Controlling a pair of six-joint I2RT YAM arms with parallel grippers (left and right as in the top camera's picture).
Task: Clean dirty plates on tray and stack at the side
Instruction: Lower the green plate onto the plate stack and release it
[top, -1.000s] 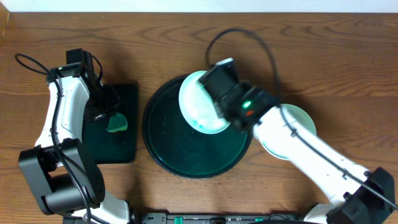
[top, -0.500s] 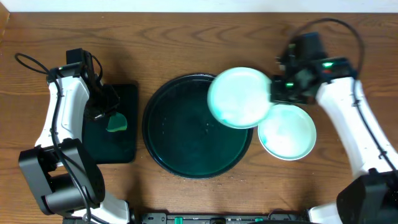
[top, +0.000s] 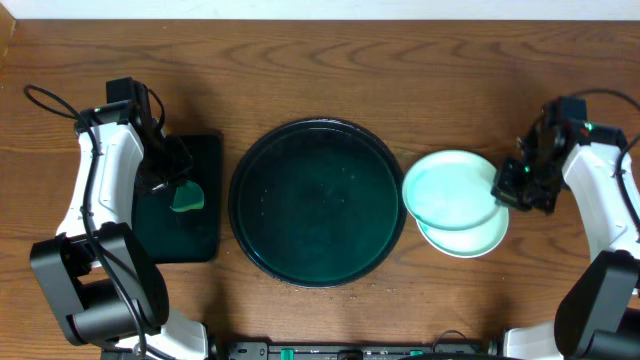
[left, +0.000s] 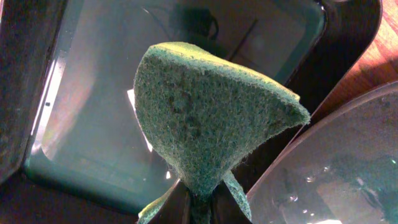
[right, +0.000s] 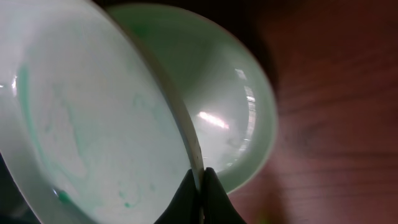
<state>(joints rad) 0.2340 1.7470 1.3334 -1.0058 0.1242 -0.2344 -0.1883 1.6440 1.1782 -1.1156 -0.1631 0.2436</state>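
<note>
Left of the right hand (top: 508, 186) pinching its rim, a turquoise plate (top: 448, 188) perhaps touches a second plate (top: 470, 238).

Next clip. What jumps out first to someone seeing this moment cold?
The large round black tray sits bare in the middle. To its right, the right gripper pinches the rim of a pale turquoise plate, faintly green-smeared, above a second plate. Far left, the left gripper holds a green sponge over the rectangular tray.
</note>
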